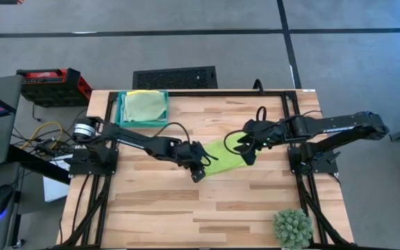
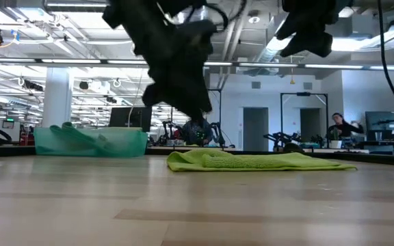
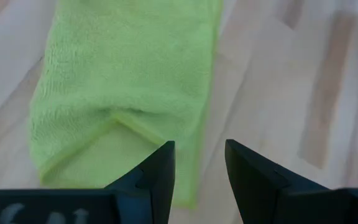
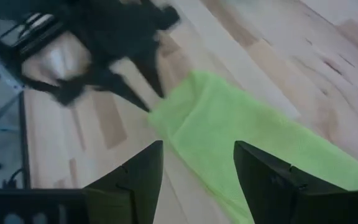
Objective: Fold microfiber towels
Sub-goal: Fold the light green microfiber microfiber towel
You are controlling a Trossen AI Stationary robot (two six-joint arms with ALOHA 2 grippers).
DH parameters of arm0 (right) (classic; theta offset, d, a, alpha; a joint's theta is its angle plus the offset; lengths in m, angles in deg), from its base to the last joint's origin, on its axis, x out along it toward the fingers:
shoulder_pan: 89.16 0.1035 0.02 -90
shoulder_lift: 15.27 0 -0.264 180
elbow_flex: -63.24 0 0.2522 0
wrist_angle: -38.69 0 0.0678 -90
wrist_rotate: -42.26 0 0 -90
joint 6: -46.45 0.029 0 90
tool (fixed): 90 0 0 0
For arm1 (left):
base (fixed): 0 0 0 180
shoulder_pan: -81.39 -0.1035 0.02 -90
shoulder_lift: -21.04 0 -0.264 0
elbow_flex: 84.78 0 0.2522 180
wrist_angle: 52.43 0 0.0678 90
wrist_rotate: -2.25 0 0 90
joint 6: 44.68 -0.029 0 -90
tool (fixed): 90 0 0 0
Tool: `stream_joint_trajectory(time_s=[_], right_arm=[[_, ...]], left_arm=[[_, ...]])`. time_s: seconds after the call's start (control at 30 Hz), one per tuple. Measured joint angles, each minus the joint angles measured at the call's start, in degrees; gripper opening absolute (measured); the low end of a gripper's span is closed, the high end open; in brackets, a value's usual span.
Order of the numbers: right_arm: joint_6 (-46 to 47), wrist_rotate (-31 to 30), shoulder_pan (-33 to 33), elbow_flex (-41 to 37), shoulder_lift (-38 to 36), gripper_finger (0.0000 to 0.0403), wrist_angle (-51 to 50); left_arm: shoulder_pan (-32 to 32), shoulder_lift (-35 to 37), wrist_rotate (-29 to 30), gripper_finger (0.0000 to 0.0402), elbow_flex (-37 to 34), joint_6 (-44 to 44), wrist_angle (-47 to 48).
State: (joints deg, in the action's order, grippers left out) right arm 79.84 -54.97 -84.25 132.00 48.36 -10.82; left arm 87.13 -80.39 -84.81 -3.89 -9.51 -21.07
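Both grippers hanging over the folded lime green microfiber towel (image 1: pixel 223 157), nothing pinched

You're looking at that soft cloth lying flat mid-table on the wooden tabletop (image 1: pixel 255 201), with your left gripper (image 1: pixel 198 171) hovering at one end and your right gripper (image 1: pixel 247 154) at the other, both sets of fingers spread and empty.

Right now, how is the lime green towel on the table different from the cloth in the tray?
The lime green towel lies folded into a long strip on the bare table; the paler green cloth sits bunched inside the teal tray. The towel lies between both arms, the cloth at the table's far edge. Both look soft.
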Motion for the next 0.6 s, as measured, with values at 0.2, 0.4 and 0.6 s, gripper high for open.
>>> stream_joint_trajectory(time_s=[0.2, 0.4, 0.6], right_arm=[[-2.0, 2.6, 0.0, 0.0, -1.1, 0.0221, -0.7], [-2.0, 2.7, 0.0, 0.0, -1.1, 0.0221, -0.7], [-2.0, 2.7, 0.0, 0.0, -0.7, 0.0221, -2.0]], left_arm=[[-1.3, -6.1, 0.0, 0.0132, 0.0, 2.8, -2.4], [-3.3, -8.0, -0.1, 0.0132, 0.1, 3.2, -3.4], [-4.6, -8.3, -4.2, 0.0132, 0.1, 2.3, -5.4]])
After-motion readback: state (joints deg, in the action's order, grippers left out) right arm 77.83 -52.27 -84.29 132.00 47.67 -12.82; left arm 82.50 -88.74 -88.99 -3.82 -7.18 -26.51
